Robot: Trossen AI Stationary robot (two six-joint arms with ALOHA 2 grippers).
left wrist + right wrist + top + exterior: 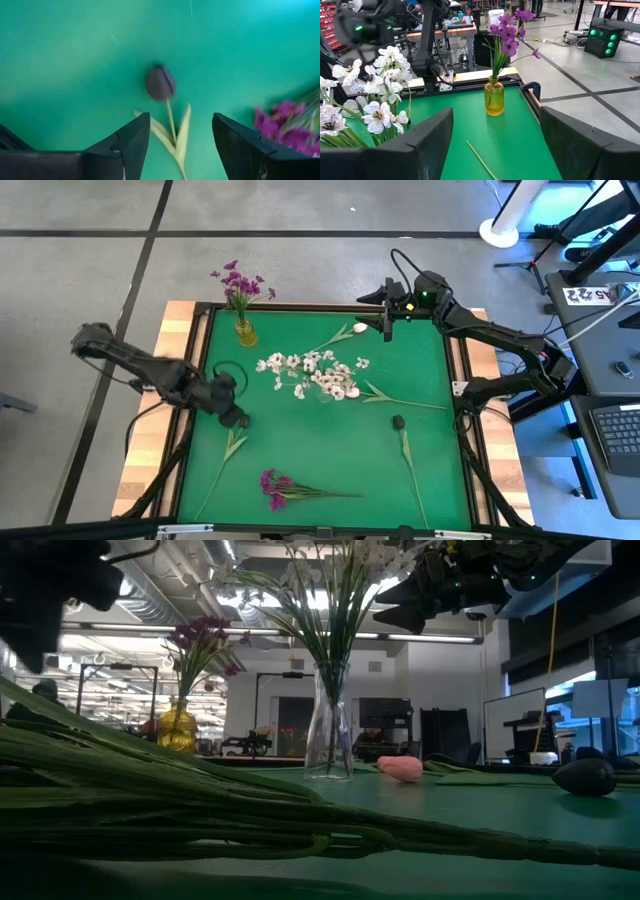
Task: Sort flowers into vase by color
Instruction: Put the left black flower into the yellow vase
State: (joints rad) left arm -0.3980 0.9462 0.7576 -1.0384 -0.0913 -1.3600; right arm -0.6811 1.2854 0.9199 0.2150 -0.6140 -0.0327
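Beside the clear vase (328, 385) of white flowers (300, 364) mid-worktop (420, 470), the left gripper (236, 418) hangs open over a dark-budded stem (161, 82) — best lowered squarely astride it before closing — while the right gripper (387, 323), also open, waits beyond the vase, facing the yellow vase (245, 332).

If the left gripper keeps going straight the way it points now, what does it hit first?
Most likely the dark-budded flower lying on the green mat, framed between the open left gripper's fingers; how far off it lies is unclear.
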